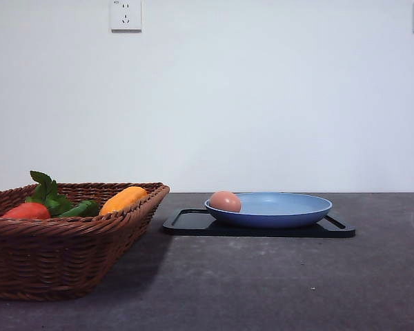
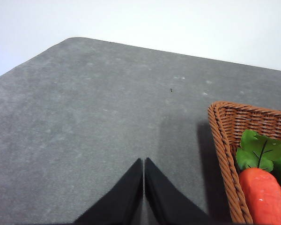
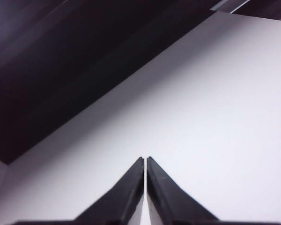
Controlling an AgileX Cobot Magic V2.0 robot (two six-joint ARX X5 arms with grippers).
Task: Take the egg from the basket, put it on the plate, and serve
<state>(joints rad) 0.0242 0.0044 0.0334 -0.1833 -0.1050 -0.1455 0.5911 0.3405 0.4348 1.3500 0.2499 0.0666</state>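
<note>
The brownish-pink egg (image 1: 225, 201) lies in the light-blue plate (image 1: 290, 212), at the plate's left side. The wicker basket (image 1: 62, 258) stands at the front left of the table. In the left wrist view my left gripper (image 2: 144, 161) is shut with nothing in it, hovering over bare table beside the basket's corner (image 2: 220, 136). My right gripper (image 3: 145, 160) is shut and empty, facing a white wall.
The plate rests on a flat black tray (image 1: 193, 224). The basket holds a red vegetable (image 1: 26, 211), green leaves (image 1: 50, 194) and an orange-yellow vegetable (image 1: 123, 199). Grey tabletop (image 1: 276, 283) spreads in front of the tray. A wall socket (image 1: 125, 15) is behind.
</note>
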